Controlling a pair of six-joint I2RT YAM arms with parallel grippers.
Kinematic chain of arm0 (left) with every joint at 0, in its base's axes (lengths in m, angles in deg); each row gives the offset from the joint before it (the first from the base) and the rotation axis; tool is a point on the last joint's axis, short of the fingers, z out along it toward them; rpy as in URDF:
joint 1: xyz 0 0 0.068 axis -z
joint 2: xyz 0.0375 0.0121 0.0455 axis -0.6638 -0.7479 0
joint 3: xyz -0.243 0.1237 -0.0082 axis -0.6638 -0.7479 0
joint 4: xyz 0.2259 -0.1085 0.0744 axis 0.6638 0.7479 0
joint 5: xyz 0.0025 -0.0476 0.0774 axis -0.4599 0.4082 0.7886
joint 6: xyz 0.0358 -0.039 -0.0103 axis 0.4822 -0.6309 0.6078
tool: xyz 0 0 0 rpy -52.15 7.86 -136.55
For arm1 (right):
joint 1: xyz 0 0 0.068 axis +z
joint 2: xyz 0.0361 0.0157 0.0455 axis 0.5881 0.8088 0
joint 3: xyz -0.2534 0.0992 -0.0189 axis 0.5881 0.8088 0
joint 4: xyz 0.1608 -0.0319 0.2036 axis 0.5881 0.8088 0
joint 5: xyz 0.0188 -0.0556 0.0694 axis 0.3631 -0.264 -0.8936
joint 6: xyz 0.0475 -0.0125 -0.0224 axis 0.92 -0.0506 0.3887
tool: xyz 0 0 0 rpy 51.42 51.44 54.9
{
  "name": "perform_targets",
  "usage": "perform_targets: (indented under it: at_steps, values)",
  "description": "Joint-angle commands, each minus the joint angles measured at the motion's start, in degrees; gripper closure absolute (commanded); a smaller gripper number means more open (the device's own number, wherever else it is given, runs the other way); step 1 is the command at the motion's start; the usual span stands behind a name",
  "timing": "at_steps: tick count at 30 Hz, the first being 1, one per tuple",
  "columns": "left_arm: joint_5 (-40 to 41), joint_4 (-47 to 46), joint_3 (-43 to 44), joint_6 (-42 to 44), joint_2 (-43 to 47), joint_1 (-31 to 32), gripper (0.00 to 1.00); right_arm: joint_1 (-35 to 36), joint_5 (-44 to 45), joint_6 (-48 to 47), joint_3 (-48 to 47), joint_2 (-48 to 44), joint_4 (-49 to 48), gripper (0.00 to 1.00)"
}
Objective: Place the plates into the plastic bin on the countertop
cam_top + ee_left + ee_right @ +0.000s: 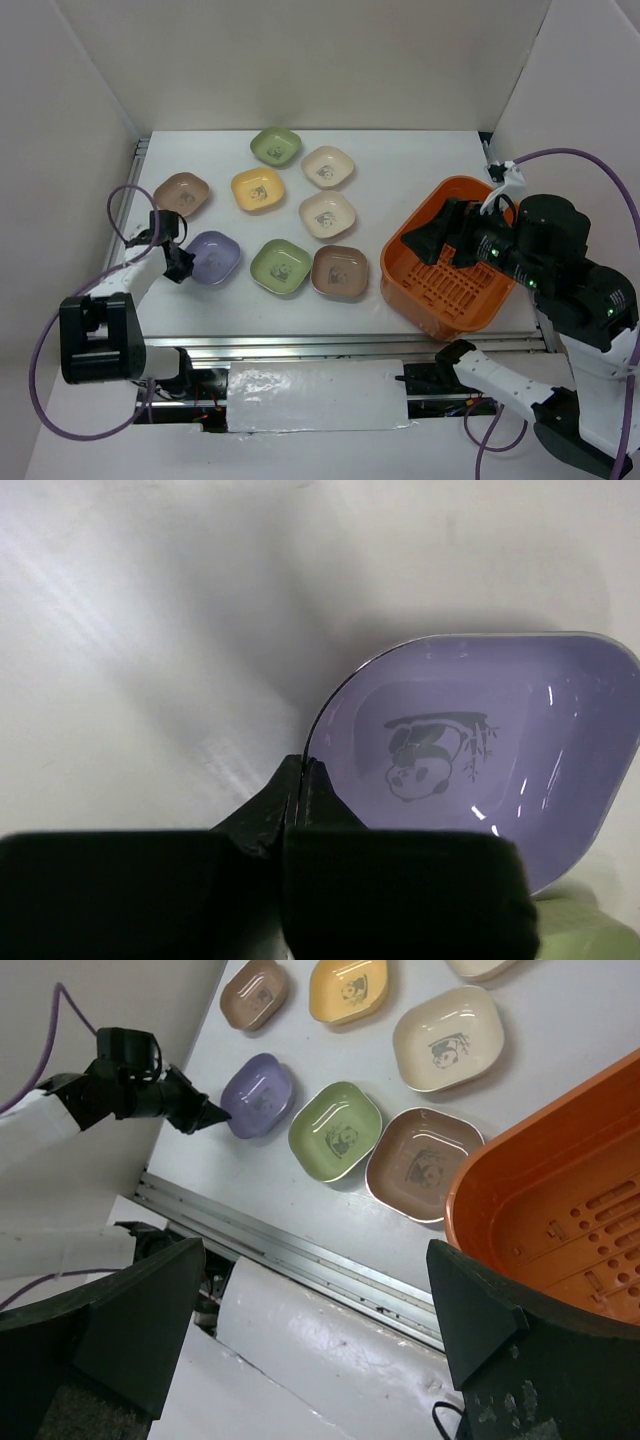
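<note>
White walls (pixel 300 60) box in the white countertop (pixel 400 160), which has a metal rail (pixel 300 343) along its 6 o'clock edge. All eight plates lie on it in a loose cluster left of centre, and none is in the plastic bin (pixel 452 298), which sits at the 3 to 4 o'clock side with its grated floor bare. The step in hand looks like the first pick. The left gripper (pixel 183 268) is low at the 9 o'clock edge of the lilac plate (pixel 214 257). In the left wrist view its fingers are closed to a thin seam right where the rim meets them, so the rim appears to be nipped between the pads. That is a shallow hold on a slick, thin lip, so I would lift slowly and watch whether the plate swings or slips. The green plate (pixel 279 266) lies just beside the lilac one at its 3 o'clock, with the brown plate (pixel 340 272) beyond it, so the lilac plate should rise clear before it travels toward 3 o'clock. The right gripper (pixel 425 248) hangs over the bin's 9 o'clock rim with fingers spread wide and holding nothing. That is exactly on the incoming path, so the two arms will probably need to give each other room. The plate is best let go low over the grated floor rather than dropped.
</note>
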Motion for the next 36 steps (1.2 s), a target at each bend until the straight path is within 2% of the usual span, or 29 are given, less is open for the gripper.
perform_targets:
  at_steps: [1, 2, 5, 10, 12, 14, 16, 17, 19, 20, 21, 22, 25, 29, 33, 34, 36]
  values:
    - [6.3, 7.2, -3.9, -2.6, 5.1, -0.3, 1.0, 0.8, 0.6, 0.0, 0.3, 0.6, -2.4, 0.0]
    - [6.8, 7.7, -4.0, -2.0, 10.3, -0.3, 1.0, 0.8, 0.8, 0.1, 0.6, 0.7, -2.6, 0.0]
    - [6.5, 6.8, -4.6, 2.1, 17.0, -0.3, 1.0, 0.9, 2.0, 0.4, 2.5, 1.2, -3.2, 0.0]
    - [2.0, 7.6, -0.6, 8.2, 21.8, 0.2, 1.0, 1.9, -0.1, 0.5, 5.6, 3.5, -6.6, 0.0]
    - [-3.1, 9.3, 3.2, 11.8, 22.3, 1.3, 1.0, 2.6, -1.1, 0.9, 6.8, 6.7, -8.9, 0.0]
    - [-7.5, 10.6, 6.1, 15.0, 21.6, 3.1, 1.0, 5.0, -1.4, 1.9, 6.5, 11.8, -10.4, 0.0]
    - [-9.2, 13.1, 10.4, 16.7, 20.9, 5.9, 1.0, 8.6, 0.7, 2.4, 4.9, 17.9, -13.0, 0.0]
    - [-9.3, 15.2, 13.1, 17.4, 20.3, 9.4, 1.0, 9.9, 1.9, 2.7, 3.3, 19.9, -13.8, 0.0]
    - [-10.7, 16.6, 15.5, 18.4, 19.8, 11.2, 1.0, 11.9, 3.9, 2.6, 1.3, 26.9, -15.5, 0.0]
    - [-11.7, 17.5, 17.7, 18.7, 19.2, 13.0, 1.0, 13.5, 6.2, 2.5, -1.3, 31.7, -15.6, 0.0]
    - [-12.3, 17.9, 18.9, 18.7, 19.1, 13.8, 1.0, 14.2, 6.8, 2.4, -2.4, 31.7, -15.6, 0.0]
    - [-13.1, 18.1, 19.9, 18.8, 18.5, 14.4, 1.0, 14.7, 7.1, 2.3, -3.3, 36.3, -15.6, 0.0]
    - [-15.3, 19.1, 24.4, 18.2, 16.7, 17.3, 1.0, 16.6, 8.6, 2.0, -4.8, 42.4, -18.0, 0.01]
    - [-17.1, 21.8, 30.2, 17.3, 13.4, 21.5, 1.0, 16.8, 5.3, 2.7, -3.6, 46.1, -23.4, 0.09]
    - [-16.1, 22.6, 32.2, 15.9, 10.9, 25.1, 1.0, 17.2, 5.2, 4.0, -3.4, 47.3, -25.2, 0.15]
    - [-15.8, 22.1, 32.3, 15.3, 10.5, 26.1, 1.0, 17.2, 5.2, 4.2, -3.0, 47.2, -25.6, 0.18]
    - [-16.4, 21.4, 32.3, 14.8, 10.4, 26.9, 1.0, 17.0, 5.6, 4.3, -2.6, 47.4, -25.7, 0.33]
